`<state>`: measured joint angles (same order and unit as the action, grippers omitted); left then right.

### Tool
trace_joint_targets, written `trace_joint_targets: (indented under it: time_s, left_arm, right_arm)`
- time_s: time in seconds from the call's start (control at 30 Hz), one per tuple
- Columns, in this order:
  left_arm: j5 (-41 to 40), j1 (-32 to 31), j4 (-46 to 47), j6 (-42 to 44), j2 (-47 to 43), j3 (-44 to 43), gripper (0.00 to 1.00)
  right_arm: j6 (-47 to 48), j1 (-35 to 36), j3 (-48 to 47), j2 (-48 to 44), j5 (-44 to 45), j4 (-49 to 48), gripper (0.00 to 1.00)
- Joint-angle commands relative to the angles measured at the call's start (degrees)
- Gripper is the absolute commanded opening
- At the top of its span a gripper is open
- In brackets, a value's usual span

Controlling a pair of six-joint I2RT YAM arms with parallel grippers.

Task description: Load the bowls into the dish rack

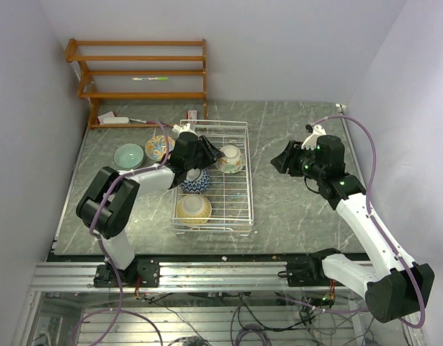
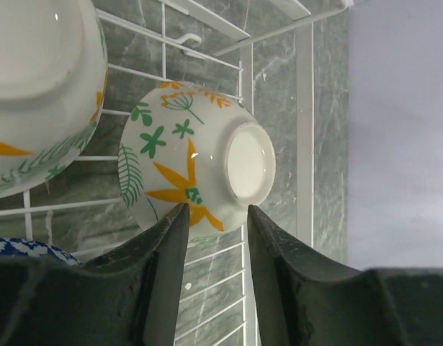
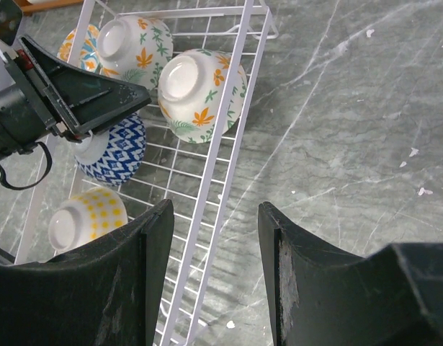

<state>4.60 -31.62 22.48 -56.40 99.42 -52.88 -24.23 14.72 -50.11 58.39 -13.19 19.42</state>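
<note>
A white wire dish rack (image 1: pixel 239 194) stands mid-table. Upside down in it are a yellow-dotted bowl (image 1: pixel 193 208), a blue-patterned bowl (image 1: pixel 196 183) and a floral bowl (image 1: pixel 230 158). The right wrist view shows a second floral bowl (image 3: pixel 133 42) beside the first (image 3: pixel 199 85). My left gripper (image 2: pixel 217 209) is closing over the rack's back part, its tips just short of a floral bowl (image 2: pixel 199 162), nothing between them. My right gripper (image 3: pixel 215 205) is open and empty above the table to the right of the rack. Left of the rack, a green bowl (image 1: pixel 127 155) and a multicoloured bowl (image 1: pixel 158 148) sit on the table.
A wooden shelf (image 1: pixel 142 72) stands against the back wall at the left, with a green pen on it. Small items lie at its foot near the rack's back-left corner. Bare marbled tabletop (image 1: pixel 293 209) lies to the right of the rack, under my right arm.
</note>
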Motion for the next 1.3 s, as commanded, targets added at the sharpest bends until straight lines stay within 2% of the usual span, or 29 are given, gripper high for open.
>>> trace_joint_targets:
  time_s: [0.0, 0.13, 0.53, 0.9, 1.07, 1.27]
  left_arm:
    - [-0.7, -0.2, -7.5, 6.3, -1.1, -4.1, 0.45]
    - [-0.5, -1.8, -11.5, 9.9, 0.5, -7.8, 0.38]
    - [-2.5, -5.9, -17.0, 13.6, 9.1, -16.7, 0.39]
    - [-9.8, -5.9, -18.5, 17.3, 13.7, -23.2, 0.39]
    - [-10.9, -5.9, -19.6, 18.6, 13.0, -24.0, 0.4]
    - [-12.1, -7.1, -22.1, 20.3, 4.1, -19.6, 0.5]
  right_arm:
    - [-0.1, -0.4, -0.2, 0.1, -0.5, -2.1, 0.5]
    - [0.0, -0.4, 0.1, 0.1, -0.3, -2.2, 0.5]
    - [0.7, -0.5, 0.8, -0.3, 0.9, -2.0, 0.5]
    - [0.9, -0.9, 1.4, -0.2, 1.0, -2.4, 0.5]
    - [1.0, -0.9, 1.2, 0.0, 1.2, -2.3, 0.5]
    - [0.6, -1.1, 1.4, 0.4, 0.6, -3.0, 0.5]
